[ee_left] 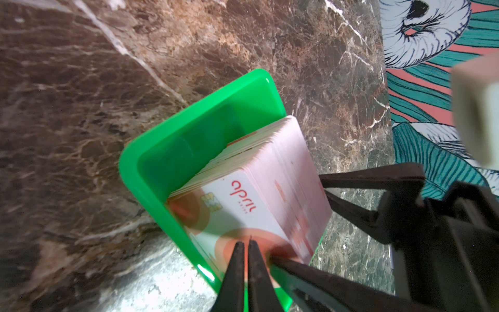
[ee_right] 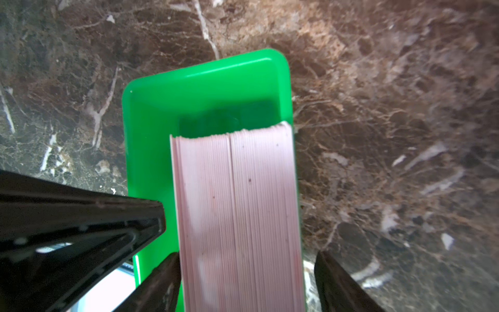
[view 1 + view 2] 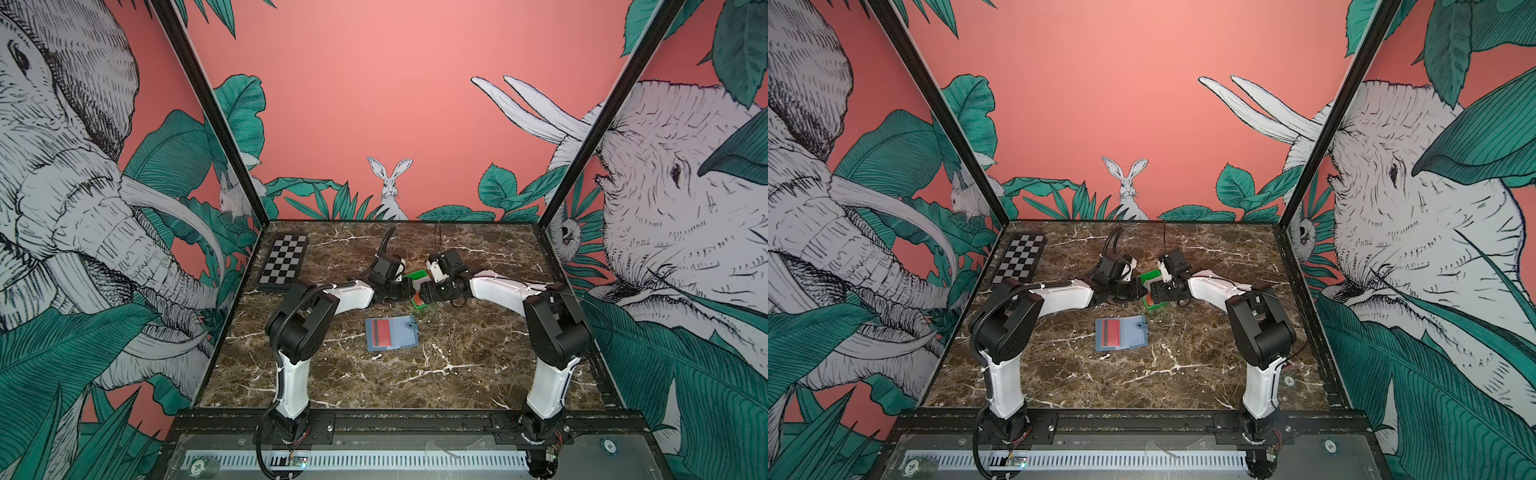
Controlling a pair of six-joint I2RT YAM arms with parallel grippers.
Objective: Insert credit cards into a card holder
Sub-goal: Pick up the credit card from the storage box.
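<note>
Left wrist view: cards (image 1: pixel 270 175) stood on edge as one stack in the tray (image 1: pixel 129 167), printed front face toward the left gripper (image 1: pixel 246 244).
Stack axis: card edges ran along the tray's length, and the stack built up across its width against one long wall.
Left gripper: jaws together, tips at the front card's face. Couldn't tell if a card edge was pinched.
Right gripper (image 2: pixel 247 255): jaws apart, straddling the stack's thickness. One finger was against it, the other just clear.
Holder (image 3: pixel 390 333): lay open and flat on the table (image 3: pixel 478 374), on the near side of the tray, apart from it, between the arms. A red card sat in one sleeve.
Nearer arm: both were at the tray, with the left on the free face.
Likely next: left peels the front card while right steadies the stack.
</note>
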